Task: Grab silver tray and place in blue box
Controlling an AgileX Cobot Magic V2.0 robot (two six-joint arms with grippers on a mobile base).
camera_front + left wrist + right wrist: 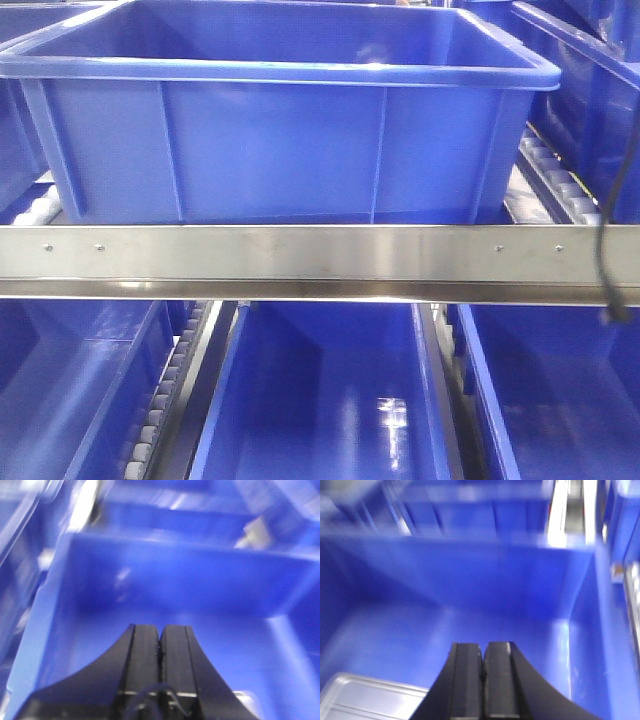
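Front view: a blue box (280, 130) sits on a roller shelf behind a steel rail (300, 255); neither arm shows. Left wrist view: the left end effector (160, 632), fingers together and empty, hangs over a blue bin (165, 580). Right wrist view: the right end effector (482, 650), also closed and empty, hovers over a bin, with the silver tray (365, 697) lying below-left on its floor, apparently already delivered.

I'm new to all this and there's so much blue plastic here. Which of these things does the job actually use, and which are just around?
Part of the job:
- silver tray, lying in a blue box
- left end effector, shut
- right end effector, shut

Just around:
- steel rail
- large blue bin above it
- black cable
- roller tracks
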